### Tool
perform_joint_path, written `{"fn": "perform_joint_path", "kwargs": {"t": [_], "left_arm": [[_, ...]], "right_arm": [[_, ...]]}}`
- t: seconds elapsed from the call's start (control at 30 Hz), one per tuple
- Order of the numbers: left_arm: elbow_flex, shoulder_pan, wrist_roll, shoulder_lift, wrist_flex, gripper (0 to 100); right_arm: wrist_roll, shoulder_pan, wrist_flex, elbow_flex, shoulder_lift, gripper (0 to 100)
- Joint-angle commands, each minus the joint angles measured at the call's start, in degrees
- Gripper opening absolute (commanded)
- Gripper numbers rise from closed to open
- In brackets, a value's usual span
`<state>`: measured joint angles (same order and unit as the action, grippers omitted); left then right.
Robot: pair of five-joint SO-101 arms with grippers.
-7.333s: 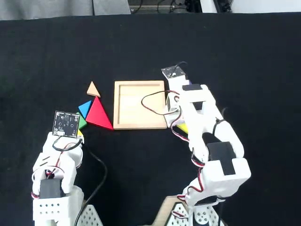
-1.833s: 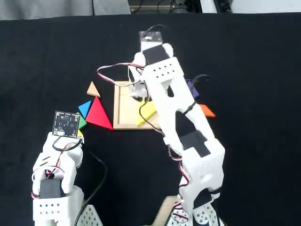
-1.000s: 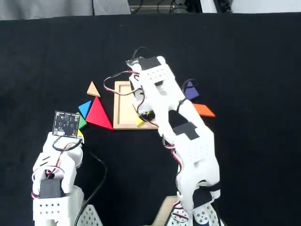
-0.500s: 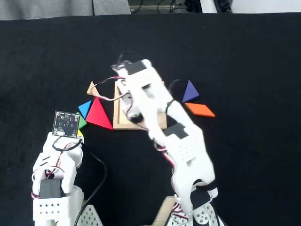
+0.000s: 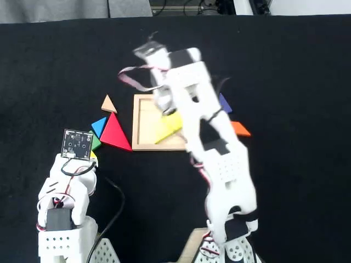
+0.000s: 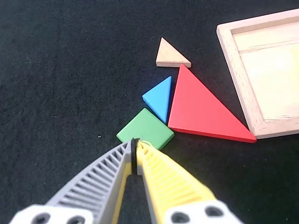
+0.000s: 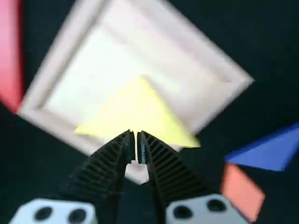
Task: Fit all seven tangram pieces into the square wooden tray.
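Observation:
The square wooden tray [image 5: 135,123] lies mid-table, and a yellow triangle [image 5: 167,127] rests inside it toward the near right corner. My right gripper [image 7: 136,137] hangs shut just above that yellow triangle [image 7: 140,109] and the tray [image 7: 51,70], holding nothing. Left of the tray lie a red triangle [image 5: 114,133], a small blue triangle [image 5: 99,126], a tan triangle [image 5: 108,104] and a green square [image 5: 96,143]. My left gripper [image 6: 136,144] is shut, its tips at the near edge of the green square [image 6: 145,129]. A purple triangle [image 5: 224,103] and an orange parallelogram [image 5: 239,129] lie right of the tray.
Black cloth covers the table. The right arm [image 5: 214,142] stretches over the tray's right half and hides part of it. The left arm's base [image 5: 63,219] sits at the near left. Open cloth lies beyond the tray and on the far right.
The right arm carried the yellow triangle from beside the tray's right edge into the tray, swept left over it, and now has swung back toward the far side. The left arm stayed still.

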<state>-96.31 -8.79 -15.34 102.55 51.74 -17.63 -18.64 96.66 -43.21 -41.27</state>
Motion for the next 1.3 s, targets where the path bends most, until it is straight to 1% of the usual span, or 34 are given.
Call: {"fn": "perform_joint_path", "kwargs": {"t": [0.0, 0.1, 0.23, 0.33, 0.57, 0.93, 1.0, 1.13, 1.27], "left_arm": [[-1.19, 0.31, -0.35, 0.00, 0.26, 3], [-1.19, 0.22, -0.35, 0.00, 0.26, 3], [-1.19, 0.22, -0.35, 0.00, 0.26, 3], [-1.19, 0.22, -0.35, 0.00, 0.26, 3], [-1.19, 0.40, -0.35, 0.00, 0.26, 3], [-1.19, 0.22, -0.35, 0.00, 0.26, 3], [-1.19, 0.22, -0.35, 0.00, 0.26, 3], [-1.19, 0.22, -0.35, 0.00, 0.26, 3], [-1.19, 0.22, -0.35, 0.00, 0.26, 3]], "right_arm": [[-2.46, 6.95, -7.30, -3.47, -2.86, 1.1], [-2.37, 8.79, -8.88, -3.47, -5.58, 1.1], [-2.37, 9.14, -8.62, -3.12, -7.34, 1.1], [-2.46, 8.62, -5.10, -3.38, -7.87, 1.1], [-2.46, 5.01, 2.64, -3.47, -7.52, 1.1], [-2.37, -1.05, 4.31, -0.66, -7.43, 1.1], [-2.02, -0.53, 4.31, -2.33, -6.73, 1.0], [-2.29, 3.78, 3.25, -6.55, -4.00, 1.0], [-3.60, 5.89, 2.46, -6.90, -6.20, 1.1]]}}
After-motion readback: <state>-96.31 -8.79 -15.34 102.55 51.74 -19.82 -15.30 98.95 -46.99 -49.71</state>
